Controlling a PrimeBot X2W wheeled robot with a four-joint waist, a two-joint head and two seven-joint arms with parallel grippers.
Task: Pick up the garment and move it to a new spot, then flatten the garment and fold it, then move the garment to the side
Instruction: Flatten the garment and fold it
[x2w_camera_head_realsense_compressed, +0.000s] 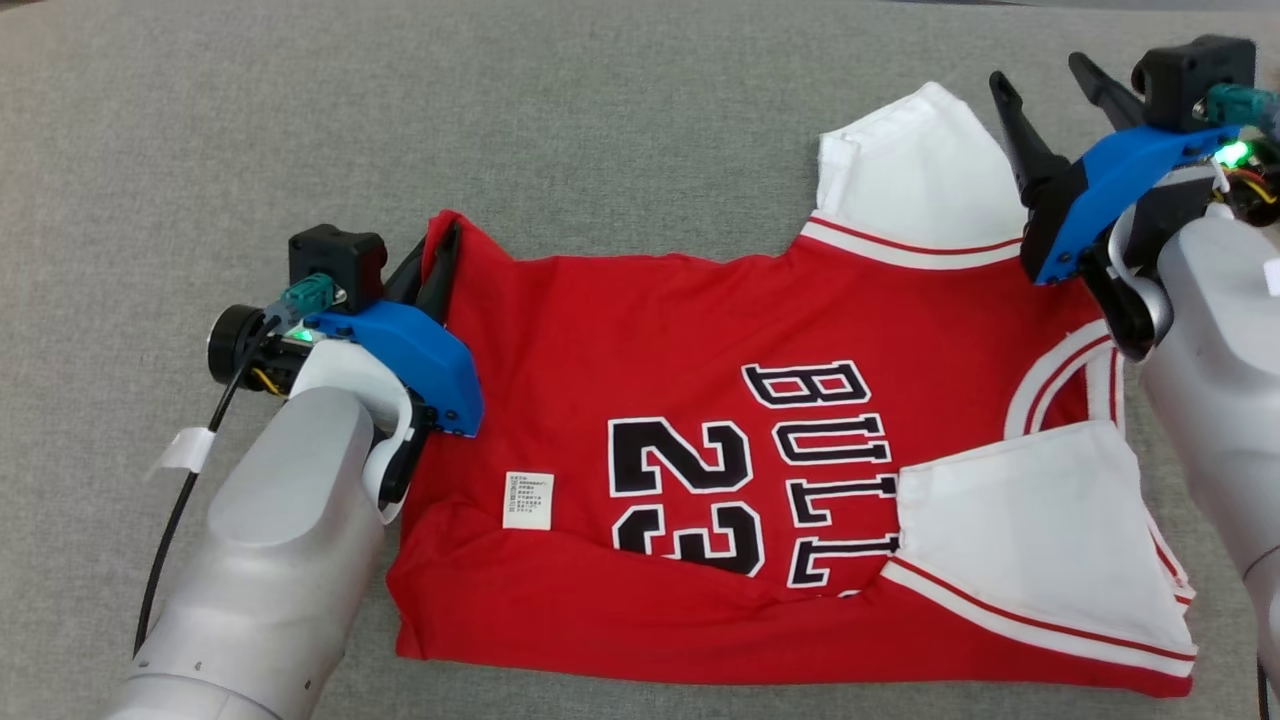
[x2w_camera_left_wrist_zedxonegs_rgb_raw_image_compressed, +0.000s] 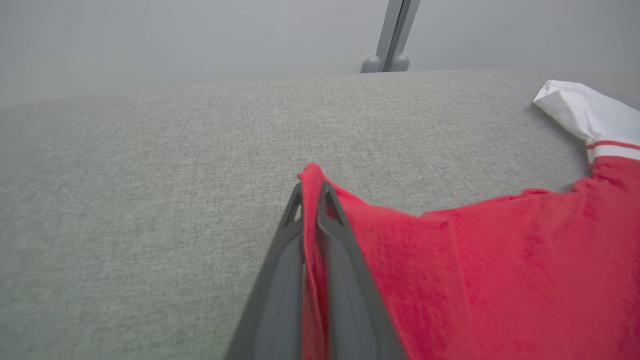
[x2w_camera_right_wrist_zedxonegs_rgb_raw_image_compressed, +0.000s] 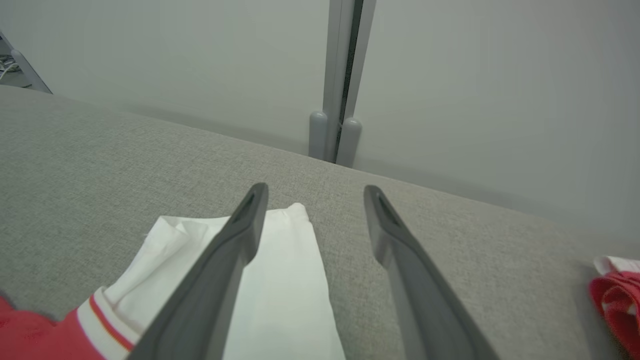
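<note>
Where the red Bulls jersey (x2w_camera_head_realsense_compressed: 700, 330) lies: spread on the counter (x2w_camera_head_realsense_compressed: 250, 120), hem to the left, white sleeves to the right.
Counter: flat, with a grey woven cover.
Left claw (x2w_camera_head_realsense_compressed: 445, 245): pinched tight on the jersey's far hem corner.
Right claw (x2w_camera_head_realsense_compressed: 1040, 75): spread wide and holding nothing, over the far white sleeve (x2w_camera_head_realsense_compressed: 900, 160).
Room: pale grey wall (x2w_camera_right_wrist_zedxonegs_rgb_raw_image_compressed: 150, 60) behind, with an upright post (x2w_camera_right_wrist_zedxonegs_rgb_raw_image_compressed: 340, 75), perhaps a panel joint.

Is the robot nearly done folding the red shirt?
Not yet. The red-and-white basketball jersey lies spread on the grey fabric surface, one white sleeve folded in. The left gripper pinches its corner; the right gripper hangs open by the other sleeve. Folding and moving aside remain.
</note>
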